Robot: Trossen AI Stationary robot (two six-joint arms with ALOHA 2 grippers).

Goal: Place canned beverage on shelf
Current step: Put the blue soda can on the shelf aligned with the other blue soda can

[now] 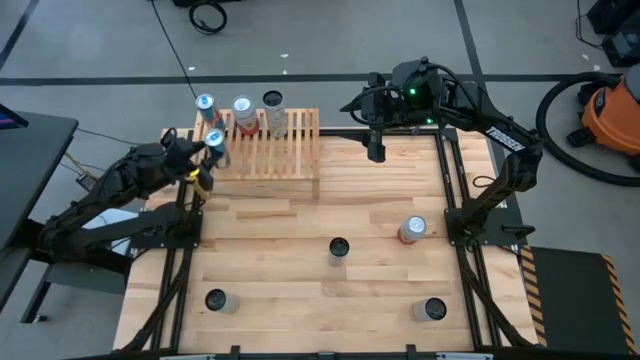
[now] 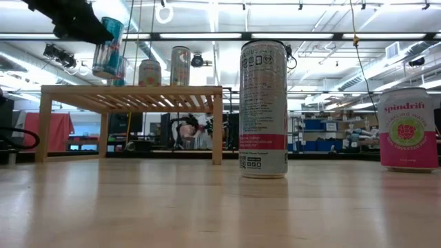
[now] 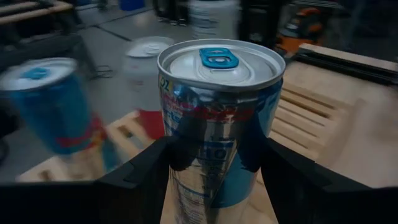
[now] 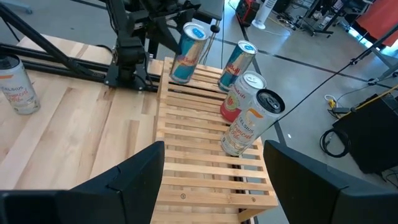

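Overhead and table-level cameras share the shelf point(image 1: 265, 146)

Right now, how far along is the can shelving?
Done: three cans stand on the shelf. In hand: the left gripper holds a blue can lifted over the shelf's end. Left: four cans on the table. The right gripper hovers empty beside the shelf.

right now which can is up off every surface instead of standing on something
The blue can clamped in the left gripper, hanging above the shelf's left end. Every other can stands on the slats or the table.
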